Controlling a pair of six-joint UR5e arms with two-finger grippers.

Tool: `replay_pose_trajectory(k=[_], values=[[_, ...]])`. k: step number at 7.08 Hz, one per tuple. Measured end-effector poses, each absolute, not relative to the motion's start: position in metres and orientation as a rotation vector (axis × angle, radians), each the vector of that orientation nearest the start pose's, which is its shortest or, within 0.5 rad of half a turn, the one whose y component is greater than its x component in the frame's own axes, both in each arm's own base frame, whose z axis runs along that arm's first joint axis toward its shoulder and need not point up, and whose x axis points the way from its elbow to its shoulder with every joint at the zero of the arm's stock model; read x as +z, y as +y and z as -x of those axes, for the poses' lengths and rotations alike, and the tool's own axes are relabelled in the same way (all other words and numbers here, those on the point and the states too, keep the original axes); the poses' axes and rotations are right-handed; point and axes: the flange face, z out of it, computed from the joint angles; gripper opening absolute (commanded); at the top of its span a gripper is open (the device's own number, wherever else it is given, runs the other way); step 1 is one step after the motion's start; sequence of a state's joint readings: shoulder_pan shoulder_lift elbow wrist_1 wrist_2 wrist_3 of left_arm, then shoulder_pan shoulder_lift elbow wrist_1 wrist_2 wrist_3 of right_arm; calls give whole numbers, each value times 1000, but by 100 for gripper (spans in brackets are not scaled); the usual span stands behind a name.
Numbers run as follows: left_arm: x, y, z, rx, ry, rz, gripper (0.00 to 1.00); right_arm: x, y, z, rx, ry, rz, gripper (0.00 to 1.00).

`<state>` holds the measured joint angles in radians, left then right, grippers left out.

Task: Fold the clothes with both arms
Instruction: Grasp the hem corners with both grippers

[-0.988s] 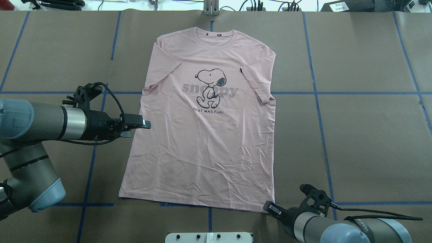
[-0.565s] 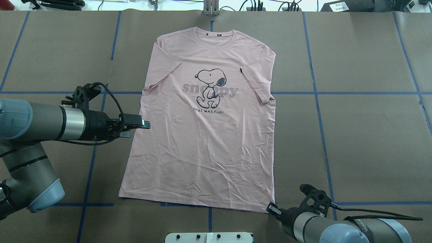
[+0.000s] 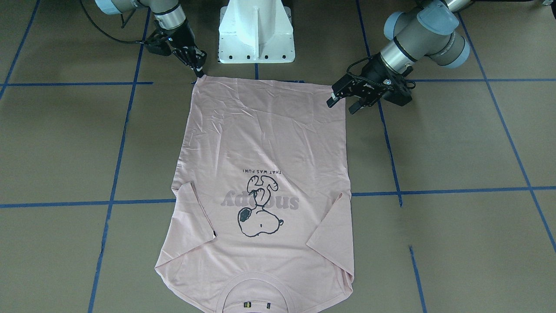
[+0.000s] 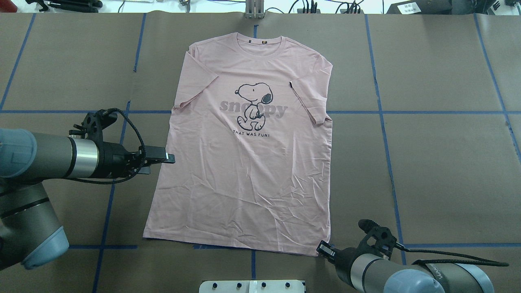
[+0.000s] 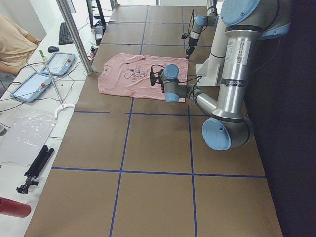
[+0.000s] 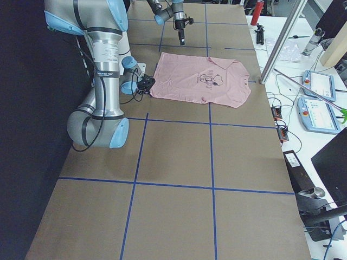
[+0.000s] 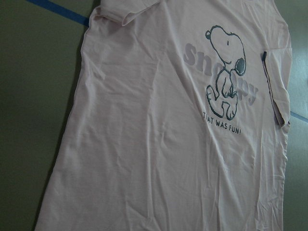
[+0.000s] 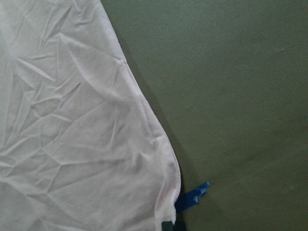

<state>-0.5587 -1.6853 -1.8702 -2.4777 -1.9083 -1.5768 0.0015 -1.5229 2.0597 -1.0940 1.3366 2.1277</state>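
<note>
The pale pink T-shirt (image 4: 244, 175) lies flat and face up on the brown table, both sleeves folded inward and the collar at the far side. It also shows as the T-shirt (image 3: 265, 139) in the front view. My left gripper (image 4: 162, 162) hovers open just off the shirt's left side edge, at about mid-length; from the front the left gripper (image 3: 341, 104) has its two fingers apart. My right gripper (image 4: 324, 248) is at the near right hem corner. From the front, the right gripper (image 3: 200, 73) tapers to a point on that corner. The right wrist view shows dark fingertips (image 8: 167, 225) together at the cloth's corner.
The white pedestal base (image 3: 256, 30) stands at the near table edge between the arms. Blue tape lines (image 4: 382, 122) cross the brown table cover. A scrap of blue tape (image 8: 192, 196) lies beside the hem corner. A side bench holds tablets (image 5: 57, 61), and a person (image 5: 12, 44) sits there.
My left gripper has drawn back to the left and toward the near edge, off the shirt's side. The right gripper shifted only slightly at the hem corner. The shirt has not moved.
</note>
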Motion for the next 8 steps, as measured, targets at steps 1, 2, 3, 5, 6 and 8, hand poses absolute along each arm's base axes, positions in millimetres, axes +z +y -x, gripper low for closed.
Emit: replay_pose_trajectory(k=[1, 2, 3, 5, 6, 8], values=[[346, -340, -395, -297, 1244, -54, 98, 350, -158, 490, 628, -1054, 72, 0], [339, -317, -401, -363, 1185, 2, 98, 349, -159, 488, 630, -1057, 73, 0], [340, -293, -412, -430, 1150, 61, 93, 348, -160, 487, 631, -1058, 73, 0], [363, -257, -428, -465, 1076, 95, 82, 350, -160, 485, 631, -1055, 71, 0], [375, -251, -432, -477, 1039, 89, 81, 350, -160, 485, 631, -1054, 71, 0], [389, -248, -438, -488, 992, 82, 70, 351, -160, 485, 632, -1052, 69, 0]])
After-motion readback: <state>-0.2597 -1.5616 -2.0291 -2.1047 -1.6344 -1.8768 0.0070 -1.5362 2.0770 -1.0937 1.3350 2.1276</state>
